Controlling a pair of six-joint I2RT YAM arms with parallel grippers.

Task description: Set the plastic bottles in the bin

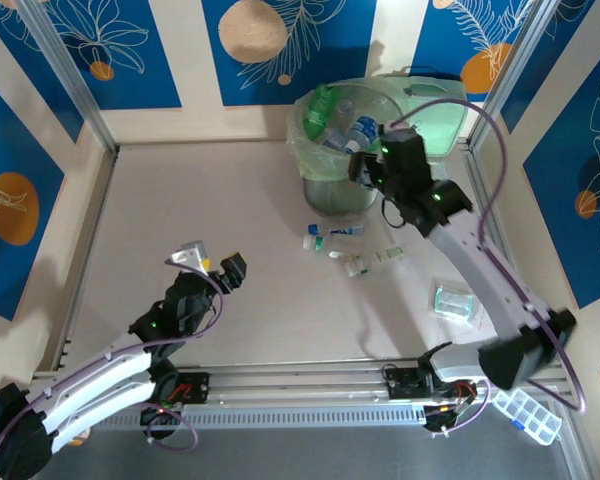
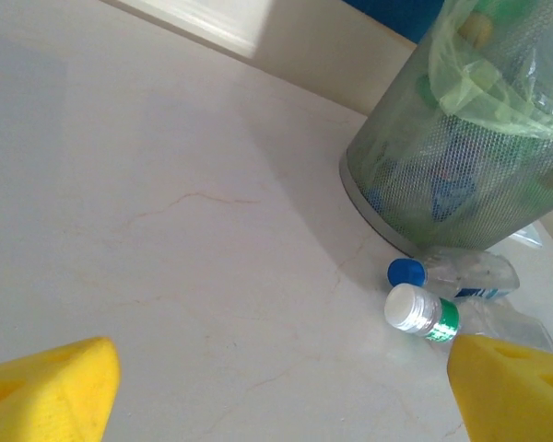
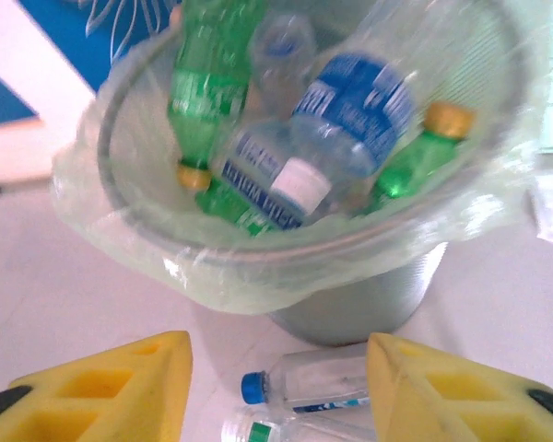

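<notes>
Bottles, green and clear, lie heaped inside the lined bin at the far side of your table. Several more lie on the tabletop just in front of its base, among them a blue-capped bottle and a white-capped bottle side by side. Your right gripper hangs just by the bin's rim, fingers parted with nothing between them. Your left gripper sits well apart near the front left, spread wide and empty.
</notes>
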